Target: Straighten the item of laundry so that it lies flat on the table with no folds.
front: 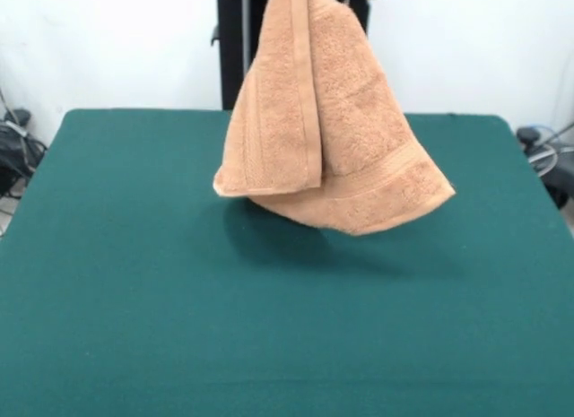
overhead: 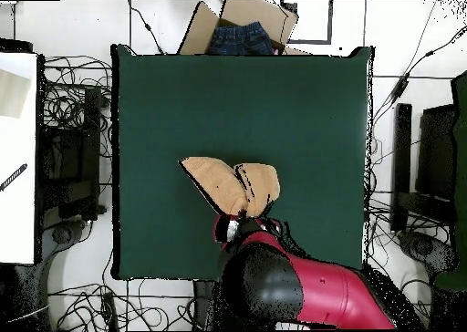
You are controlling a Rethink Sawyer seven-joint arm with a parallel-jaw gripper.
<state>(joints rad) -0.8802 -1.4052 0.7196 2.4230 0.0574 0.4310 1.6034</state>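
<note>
**Towel aloft, still folded over itself**

Hung the towel [front: 327, 139] in the air above the table [front: 134, 282], clear of the felt, with a shadow beneath it. Seen from overhead, sat a little toward 6 o'clock of the table's middle, fanning out toward 11 and 12 o'clock from the gripper [overhead: 244, 224]. Judged clamped on the towel's top, going by how the cloth dangled from that one spot. In the front view, draped in two layers: a narrow front flap ending at 8 o'clock, and a wider back panel sagging to a corner at 4 o'clock.

To do the step well: lower slowly until the bottom edge meets the felt, then drag toward the open side so the cloth pays out behind, rather than dropping in a heap. Keep the drag low and steady. Let go only once the last of it has been laid down. Would likely leave the front flap doubled over unless the drag ran against its fold.

Hard to make out: the grasp itself, cut off at the front view's top edge and buried under the arm [overhead: 310, 287] and cloth from above. Could not tell whether one layer or two had been pinched, nor whether a corner or an edge. No tag found. Towel's rear face hidden throughout.
</note>
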